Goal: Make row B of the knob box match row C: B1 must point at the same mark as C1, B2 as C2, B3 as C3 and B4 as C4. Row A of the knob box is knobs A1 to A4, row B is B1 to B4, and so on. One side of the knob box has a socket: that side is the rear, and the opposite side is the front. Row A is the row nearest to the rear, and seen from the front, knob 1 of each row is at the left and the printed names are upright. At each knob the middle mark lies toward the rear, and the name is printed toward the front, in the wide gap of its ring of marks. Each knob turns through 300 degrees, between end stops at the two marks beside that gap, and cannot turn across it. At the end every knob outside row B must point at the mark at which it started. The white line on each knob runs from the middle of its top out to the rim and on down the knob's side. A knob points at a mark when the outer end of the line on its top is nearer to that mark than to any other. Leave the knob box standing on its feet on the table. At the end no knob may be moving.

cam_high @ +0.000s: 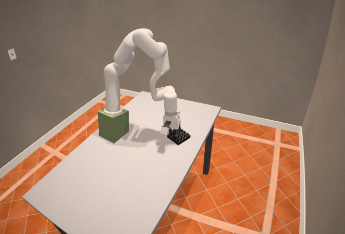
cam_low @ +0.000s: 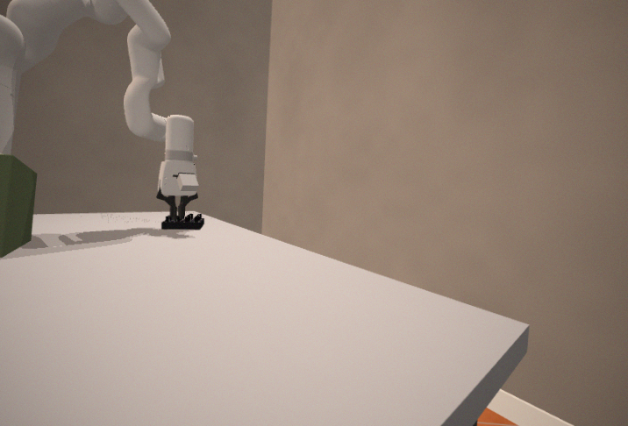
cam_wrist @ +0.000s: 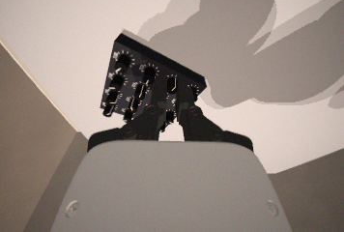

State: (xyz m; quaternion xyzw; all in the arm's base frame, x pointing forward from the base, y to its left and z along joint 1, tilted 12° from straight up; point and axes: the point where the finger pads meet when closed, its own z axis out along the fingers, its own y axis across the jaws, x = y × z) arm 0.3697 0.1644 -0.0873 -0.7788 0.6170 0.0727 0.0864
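Knob box (cam_high: pixel 178 142) (cam_low: pixel 181 226) (cam_wrist: pixel 161 57): on the desk (cam_high: pixel 111 175) (cam_low: pixel 279 319) (cam_wrist: pixel 43 12), near the long edge opposite the green block (cam_high: pixel 113 126) (cam_low: pixel 14 202), and much closer to the far short edge than to the near one.
Box attitude: lying flat, knobs up, sides askew to the desk's edges; in the top view one corner points toward the near end of the desk.
Box long axis: cannot be told; the outline looks nearly square.
Box front: appears to face left in the wrist view, since the pale names sit left of their knobs; the socket cannot be made out.
Gripper (cam_high: pixel 173 135) (cam_low: pixel 177 218) (cam_wrist: pixel 172 85): pointing down over the box, fingers nearly together and closed on a knob (cam_wrist: pixel 172 84).
Gripped knob: in the line along the box's upper edge in the wrist view, third from the left; its name is unreadable.
White line: on the gripped knob, running roughly along the gap between the fingers; its mark cannot be told.
Arm (cam_high: pixel 149 43) (cam_low: pixel 146 15): rising from the green block beside the desk's other long edge, arching over to the box.
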